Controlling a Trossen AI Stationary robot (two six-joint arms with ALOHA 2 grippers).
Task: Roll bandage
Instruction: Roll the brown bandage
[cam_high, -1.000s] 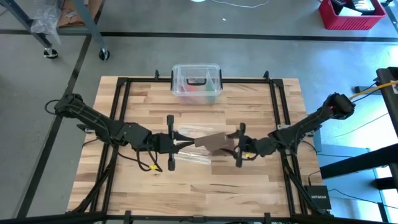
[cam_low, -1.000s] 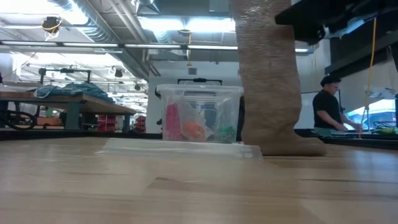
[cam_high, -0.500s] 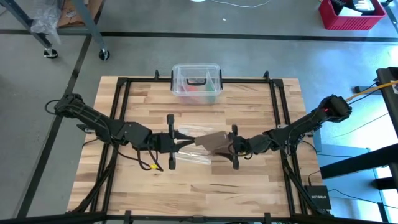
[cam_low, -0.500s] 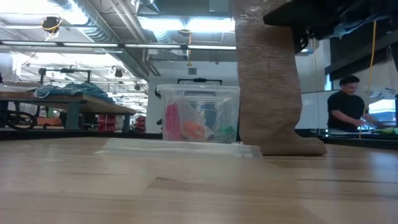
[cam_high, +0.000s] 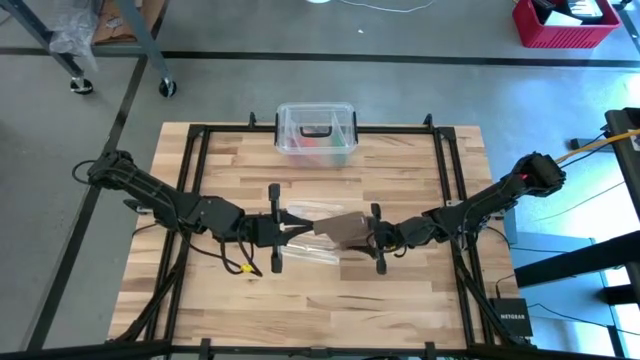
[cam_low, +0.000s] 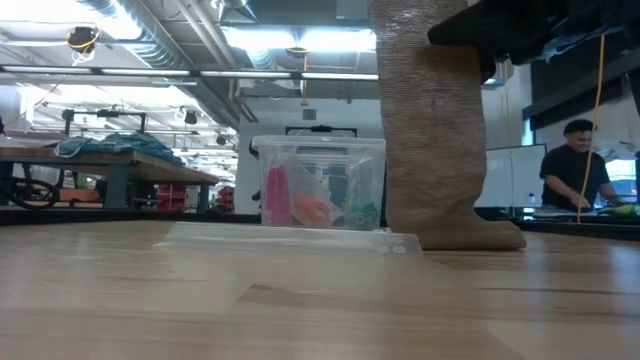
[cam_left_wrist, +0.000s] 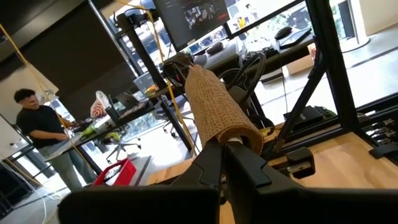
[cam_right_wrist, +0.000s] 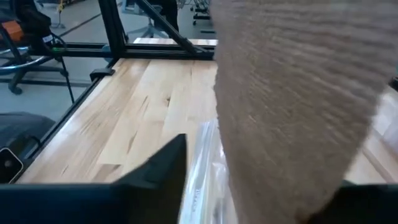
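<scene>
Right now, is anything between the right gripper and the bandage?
Nothing visible. The bandage hangs right at the right gripper, filling its wrist view; the left gripper is shut on the other end.

The bandage (cam_high: 345, 227) is showing a brown woven texture. The table (cam_high: 400, 300) is showing light wood planks. The far box (cam_high: 316, 133) is looking clear, with pink, orange and green things inside. Both arms are looking black.

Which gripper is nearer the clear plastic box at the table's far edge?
Left, by a small margin. The left gripper sits nearly straight in front of the clear plastic box, holding the bandage; the right gripper is at the bandage's other end, farther off to the side.
</scene>
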